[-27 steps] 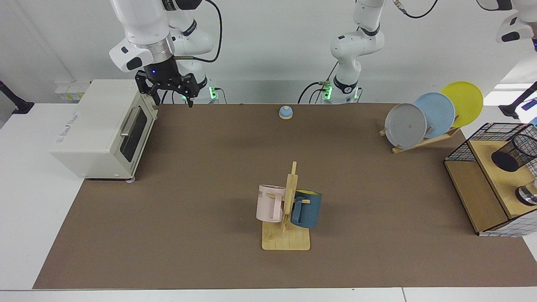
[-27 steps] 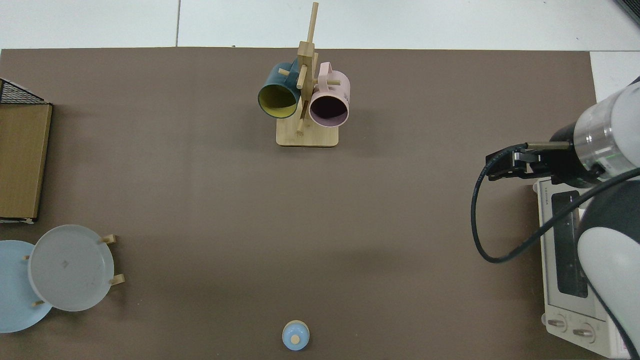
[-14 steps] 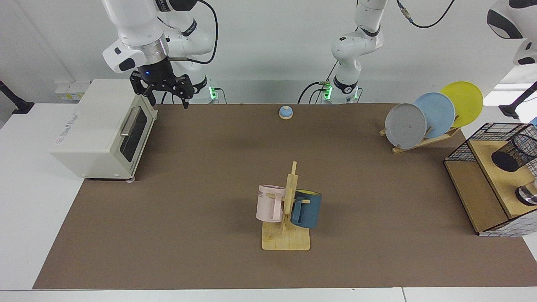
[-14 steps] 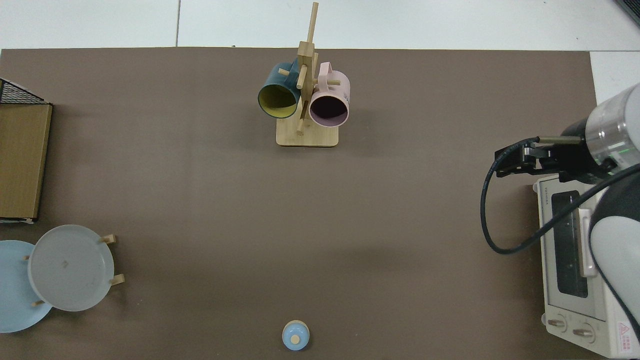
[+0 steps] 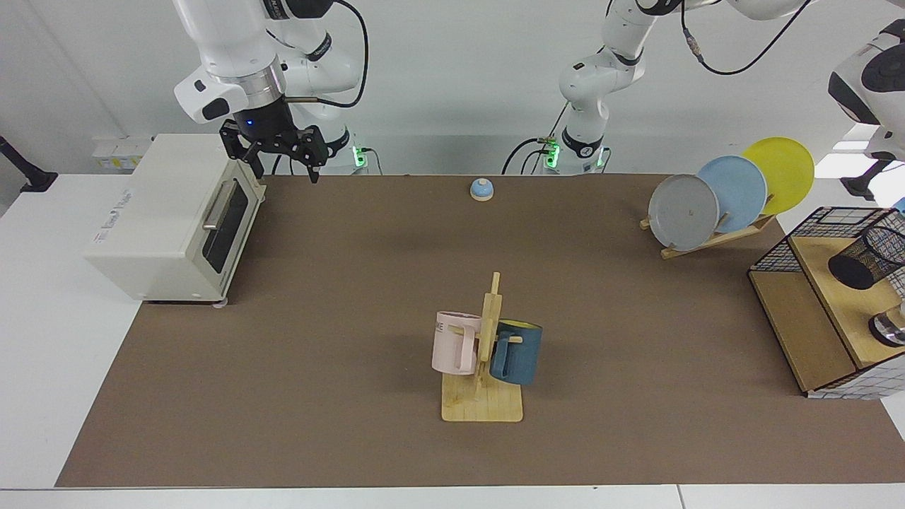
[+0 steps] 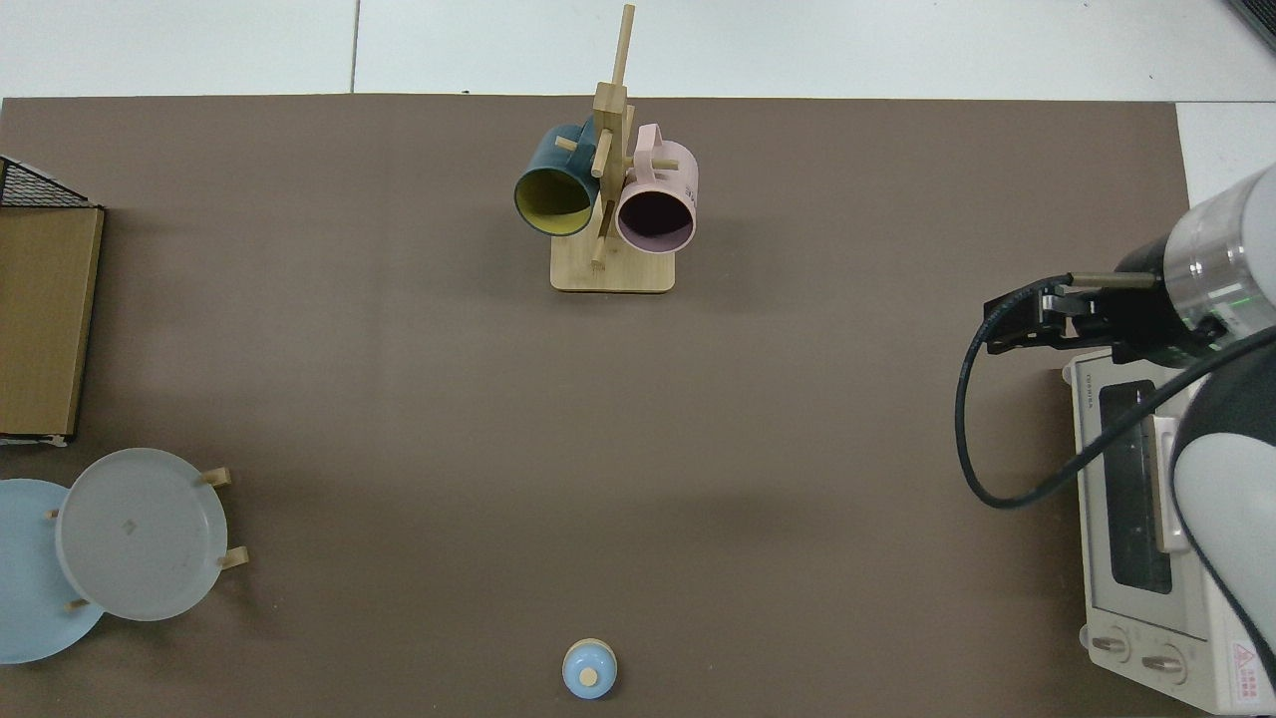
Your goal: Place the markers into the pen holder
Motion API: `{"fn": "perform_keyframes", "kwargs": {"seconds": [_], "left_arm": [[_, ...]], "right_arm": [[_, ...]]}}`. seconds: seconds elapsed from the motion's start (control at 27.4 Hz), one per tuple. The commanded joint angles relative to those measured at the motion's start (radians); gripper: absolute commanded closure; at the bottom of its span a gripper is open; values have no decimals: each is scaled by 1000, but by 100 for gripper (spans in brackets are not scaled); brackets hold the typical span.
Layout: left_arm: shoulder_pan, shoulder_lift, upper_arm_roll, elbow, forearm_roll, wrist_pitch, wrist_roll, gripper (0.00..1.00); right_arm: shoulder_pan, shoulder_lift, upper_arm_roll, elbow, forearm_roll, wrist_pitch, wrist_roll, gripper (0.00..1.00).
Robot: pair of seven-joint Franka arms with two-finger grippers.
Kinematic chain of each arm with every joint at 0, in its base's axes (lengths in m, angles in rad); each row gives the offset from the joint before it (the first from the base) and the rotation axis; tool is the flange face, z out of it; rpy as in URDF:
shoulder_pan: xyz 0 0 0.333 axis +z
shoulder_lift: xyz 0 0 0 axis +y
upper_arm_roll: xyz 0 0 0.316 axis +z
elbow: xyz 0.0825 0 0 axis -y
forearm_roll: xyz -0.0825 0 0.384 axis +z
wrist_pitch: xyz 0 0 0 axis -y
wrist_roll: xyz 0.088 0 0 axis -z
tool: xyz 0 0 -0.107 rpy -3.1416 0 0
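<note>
The pen holder [image 5: 868,258], a small black wire-mesh cup, stands on a wooden shelf at the right edge of the facing view. It is outside the top view. No markers show in either view. My right gripper [image 5: 284,170] hangs open and empty above the table's far corner, beside the toaster oven's top front edge. The top view shows it as the right gripper [image 6: 1007,329], by the oven's corner. A white link of my left arm [image 5: 868,78] shows at the upper right, far above the shelf. Its gripper is out of view.
A white toaster oven [image 5: 170,219] sits at the table's end near my right arm. A wooden mug rack [image 5: 484,396] with two mugs stands mid-table. A blue bell [image 5: 481,189] and a plate rack [image 5: 714,205] are nearby. A wire-grid basket [image 5: 785,247] borders the shelf, beside a shiny metal object [image 5: 891,329].
My right gripper drew back a little toward the toaster oven, then held still. The left arm's upper links at the far right of the facing view shifted.
</note>
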Motion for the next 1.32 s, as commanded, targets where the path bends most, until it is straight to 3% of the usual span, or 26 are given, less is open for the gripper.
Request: {"fn": "perform_keyframes", "kwargs": {"seconds": [0.0, 0.22, 1.28], "left_arm": [[27, 24, -8, 17, 16, 25, 18, 100], [43, 69, -8, 17, 17, 66, 15, 100], [35, 60, -9, -10, 5, 46, -25, 100]], "right_arm": [[-14, -5, 9, 0, 20, 6, -23, 0], [-19, -5, 8, -2, 20, 6, -23, 0], [-19, -5, 9, -2, 20, 6, -23, 0]]}}
